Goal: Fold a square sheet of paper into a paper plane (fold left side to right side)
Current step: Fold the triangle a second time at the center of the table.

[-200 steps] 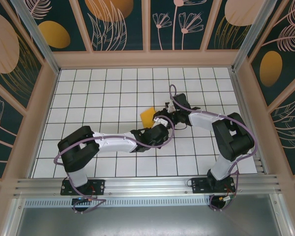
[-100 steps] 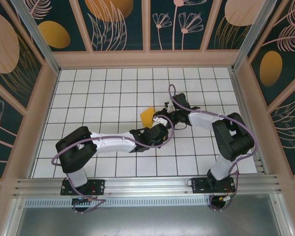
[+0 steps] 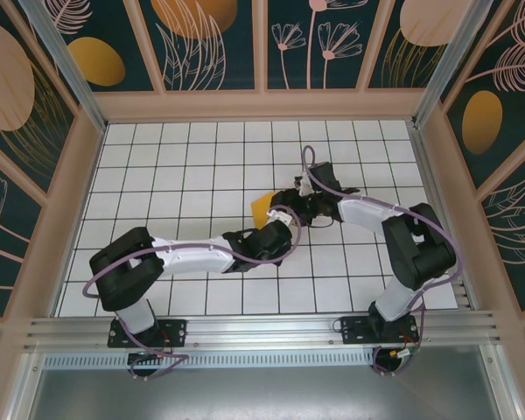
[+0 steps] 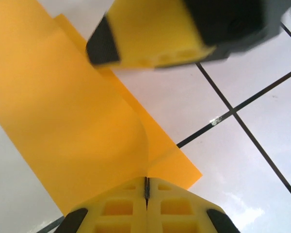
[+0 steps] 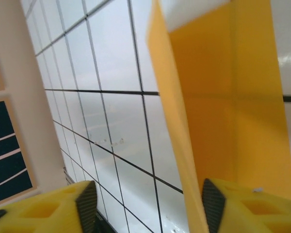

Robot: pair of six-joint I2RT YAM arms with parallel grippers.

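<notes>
The square sheet of paper point(image 3: 262, 208) is orange-yellow and lies near the table's middle, partly doubled over with one layer lifted. My left gripper point(image 3: 276, 227) sits at its near edge. In the left wrist view my left gripper point(image 4: 146, 187) is shut on the paper point(image 4: 72, 121), which curls up from between the jaws. My right gripper point(image 3: 290, 208) is at the sheet's right side. In the right wrist view my right gripper point(image 5: 148, 206) is open, and the raised paper edge point(image 5: 177, 141) stands between its fingers, close to the right fingertip point(image 5: 214, 204). The paper plane is still being folded.
White grid-tiled table point(image 3: 184, 157) inside a frame with pink posts and patterned walls point(image 3: 210, 35). A finger of the right gripper point(image 4: 155, 34) hangs over the paper in the left wrist view. The left wall point(image 5: 19, 111) shows in the right wrist view.
My left gripper has shut on the paper's near edge. My right gripper has opened wider beside the sheet. The left arm's elbow has shifted a little to the left.
</notes>
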